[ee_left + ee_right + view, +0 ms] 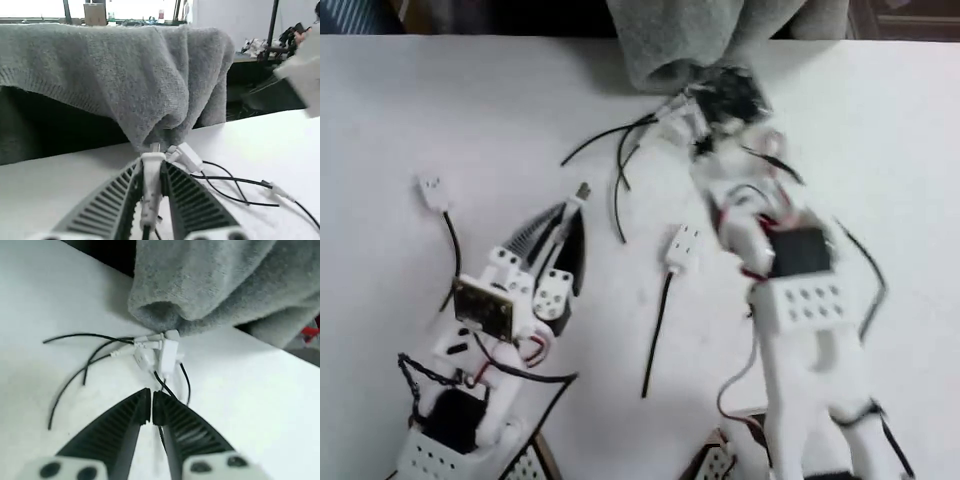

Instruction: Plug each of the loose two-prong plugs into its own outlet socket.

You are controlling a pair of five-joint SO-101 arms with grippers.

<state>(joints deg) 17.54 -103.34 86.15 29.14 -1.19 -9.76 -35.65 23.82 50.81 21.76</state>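
My left gripper (578, 197) is shut on a white two-prong plug (150, 187), held above the table with its prongs pointing away from the arm. A white outlet socket (682, 246) on a black cord lies mid-table, to the right of that gripper. Another socket (431, 189) lies at the far left. My right gripper (151, 401) is shut just short of a cluster of white plugs (165, 354) and black cords by the grey cloth. One cord (162, 382) runs under its tips. In the high view the right gripper (708, 118) sits beside the plugs (676, 115).
A grey knitted cloth (680, 35) hangs over the far table edge, right behind the plug cluster. Loose black cords (618, 170) trail from the cluster toward the middle. The arm bases and their wiring fill the near edge.
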